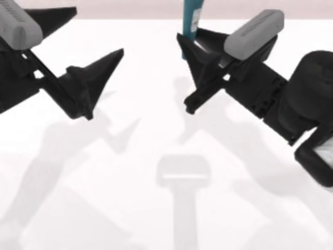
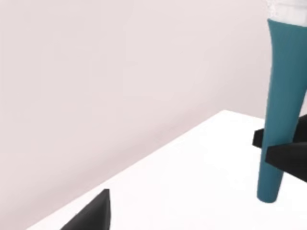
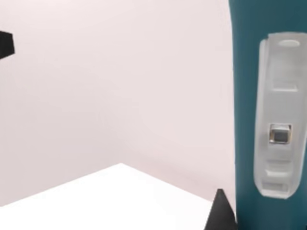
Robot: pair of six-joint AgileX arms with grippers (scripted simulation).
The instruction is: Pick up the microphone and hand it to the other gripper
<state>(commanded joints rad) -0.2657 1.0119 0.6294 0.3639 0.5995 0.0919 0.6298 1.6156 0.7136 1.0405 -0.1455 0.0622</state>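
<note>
The microphone [image 1: 191,18] stands upright above the table's far middle, with only its teal handle showing in the top view. My right gripper [image 1: 188,37] is shut on that handle from the right. The left wrist view shows the tapered handle [image 2: 283,96] hanging clear of the table, the mesh head [image 2: 288,5] at the frame's edge and black fingers [image 2: 284,154] clamped on it. The white switch strip [image 3: 280,115] shows at the right of the right wrist view beside one fingertip [image 3: 218,213]. My left gripper [image 1: 100,30] is open at the far left, well apart from the microphone.
The white table [image 1: 156,208] carries only soft shadows. A pale pink wall [image 1: 130,8] runs along the table's far edge. A wide gap lies between the two grippers.
</note>
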